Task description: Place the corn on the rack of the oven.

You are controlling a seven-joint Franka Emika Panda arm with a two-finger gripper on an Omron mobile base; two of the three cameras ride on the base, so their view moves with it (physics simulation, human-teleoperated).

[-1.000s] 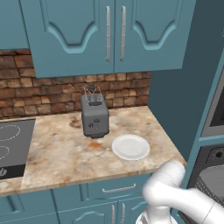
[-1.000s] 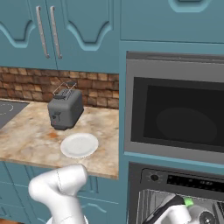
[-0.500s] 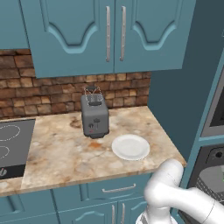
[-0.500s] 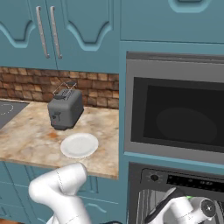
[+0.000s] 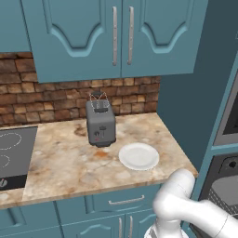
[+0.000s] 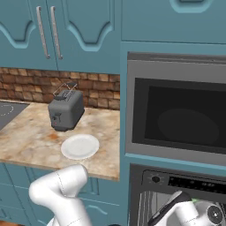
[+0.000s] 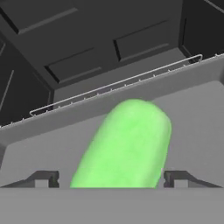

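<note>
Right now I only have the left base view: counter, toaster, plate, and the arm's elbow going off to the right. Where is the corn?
Observer: In the hand view, the corn sits between the two finger tips, in front of the camera.
Operator: Has the hand reached the oven?
Observer: Yes. The right base view has the hand low at the oven opening, under the microwave.
Operator: Is the rack under the corn?
Observer: A grey flat surface lies beneath it, and the rack rail edge runs just beyond.
</note>
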